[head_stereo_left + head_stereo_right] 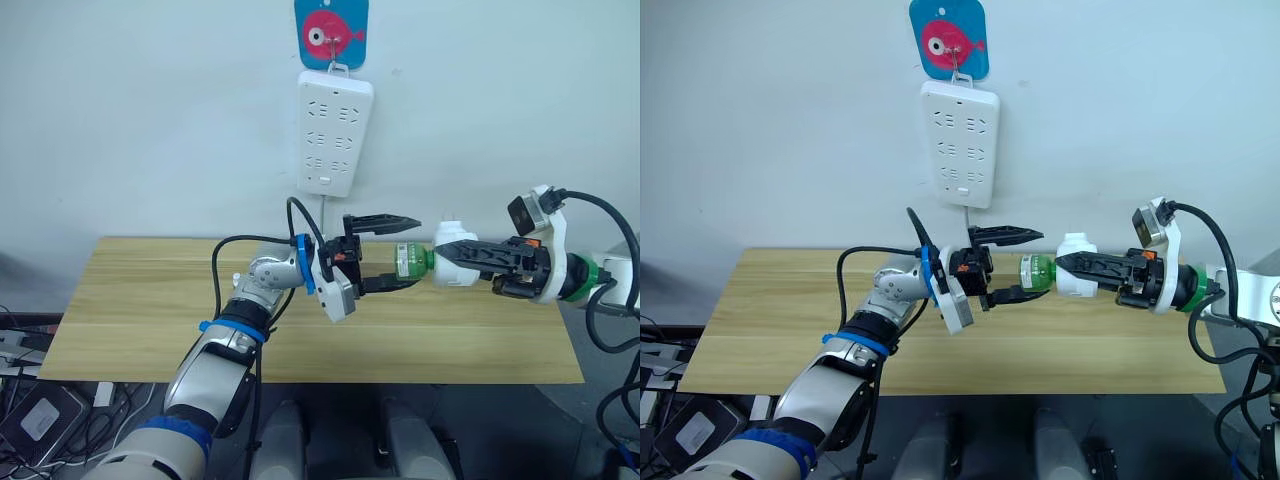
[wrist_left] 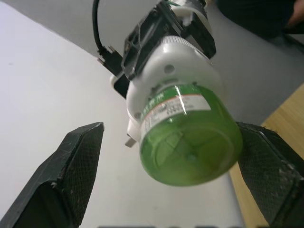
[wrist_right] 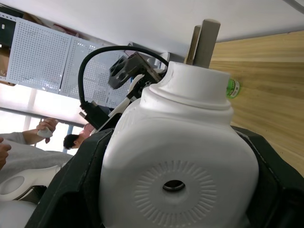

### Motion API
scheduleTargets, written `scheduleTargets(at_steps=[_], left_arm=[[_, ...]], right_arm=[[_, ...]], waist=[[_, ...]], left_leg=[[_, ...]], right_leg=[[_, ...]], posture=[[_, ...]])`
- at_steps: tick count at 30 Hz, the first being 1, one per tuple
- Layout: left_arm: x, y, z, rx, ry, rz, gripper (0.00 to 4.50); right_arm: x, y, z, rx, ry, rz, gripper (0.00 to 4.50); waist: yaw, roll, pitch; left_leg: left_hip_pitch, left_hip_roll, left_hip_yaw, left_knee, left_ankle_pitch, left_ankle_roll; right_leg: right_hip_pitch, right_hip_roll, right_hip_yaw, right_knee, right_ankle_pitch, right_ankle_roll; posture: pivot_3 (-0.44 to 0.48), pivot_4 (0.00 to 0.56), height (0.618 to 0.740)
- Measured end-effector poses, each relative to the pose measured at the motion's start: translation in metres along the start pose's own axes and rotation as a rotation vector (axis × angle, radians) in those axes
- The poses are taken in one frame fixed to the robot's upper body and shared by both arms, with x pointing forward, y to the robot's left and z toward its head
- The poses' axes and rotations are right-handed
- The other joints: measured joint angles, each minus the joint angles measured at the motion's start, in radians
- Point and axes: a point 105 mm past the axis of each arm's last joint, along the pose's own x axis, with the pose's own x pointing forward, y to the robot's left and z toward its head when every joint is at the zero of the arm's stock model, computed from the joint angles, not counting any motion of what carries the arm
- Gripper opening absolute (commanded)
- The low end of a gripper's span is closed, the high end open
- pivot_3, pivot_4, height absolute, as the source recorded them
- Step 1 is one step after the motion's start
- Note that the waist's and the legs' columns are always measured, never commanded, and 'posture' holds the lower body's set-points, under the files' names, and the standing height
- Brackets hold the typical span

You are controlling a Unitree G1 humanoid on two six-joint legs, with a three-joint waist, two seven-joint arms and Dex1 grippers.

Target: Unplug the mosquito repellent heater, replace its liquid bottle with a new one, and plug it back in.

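Right hand [image 1: 455,255] grips heater [image 1: 455,262]; bottle [image 1: 409,259] neck hidden.

White power strip [image 1: 335,132] hanging on wall below blue fish hook [image 1: 331,32], wooden table [image 1: 130,310] beneath

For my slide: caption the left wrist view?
Open left gripper around the green bottle on the heater.

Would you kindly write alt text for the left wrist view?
A translucent green liquid bottle, seated in the white mosquito repellent heater, hangs between the left hand's two open black fingers, neither visibly touching it. A pale wall lies behind, with a wooden table edge alongside.
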Motion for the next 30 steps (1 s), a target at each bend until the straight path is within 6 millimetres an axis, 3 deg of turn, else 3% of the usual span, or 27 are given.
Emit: scheduleTargets(at_steps=[3,8,16,18,24,30], left_arm=[[0.001,-0.001,0.002,0.01,-0.015,-0.015,3.91],[0.0,-0.006,0.004,-0.003,-0.023,-0.048,2.35],[0.001,-0.005,0.003,-0.052,-0.017,-0.04,2.26],[0.003,-0.005,0.002,-0.148,-0.008,-0.027,2.26],[0.007,-0.005,0.005,-0.809,-0.01,-0.063,2.26],[0.008,0.013,0.013,-1.653,-0.002,-0.087,2.26]], right_arm=[[0.001,0.0,-0.001,-0.002,0.002,-0.006,3.19],[0.001,0.0,-0.002,-0.005,0.006,-0.008,3.19],[0.001,0.0,-0.001,-0.006,0.003,-0.007,3.19],[0.0,0.0,-0.001,-0.008,0.002,-0.01,3.19],[-0.005,0.003,-0.002,-0.036,0.035,-0.045,3.19],[-0.004,0.017,-0.001,-0.085,0.036,-0.002,3.19]], waist=[[-0.001,0.0,0.0],[-0.004,0.0,0.0],[-0.006,0.0,0.0],[-0.008,0.0,0.0],[-0.014,0.0,0.0],[-0.029,0.0,0.0]], left_leg=[[0.0,0.0,0.0,0.0,0.0,0.0],[0.0,0.0,0.0,0.0,0.0,0.0],[0.0,0.0,0.0,0.0,0.0,0.0],[0.0,0.0,0.0,0.0,0.0,0.0],[0.0,0.002,-0.004,0.0,0.0,0.0],[0.0,0.002,-0.01,0.0,0.0,0.0]], right_leg=[[0.0,0.0,0.0,0.0,0.0,0.0],[0.0,0.0,0.0,0.0,0.0,0.0],[0.0,0.0,0.0,0.0,0.0,0.0],[0.0,0.0,0.0,0.0,0.0,0.0],[0.0,0.002,-0.001,0.0,0.0,0.0],[0.001,0.002,-0.003,0.0,-0.001,0.0]], posture=[[-0.132,0.241,0.74],[-0.132,0.241,0.74],[-0.135,0.253,0.74],[-0.138,0.257,0.74],[-0.15,0.265,0.74],[-0.157,0.27,0.74]])
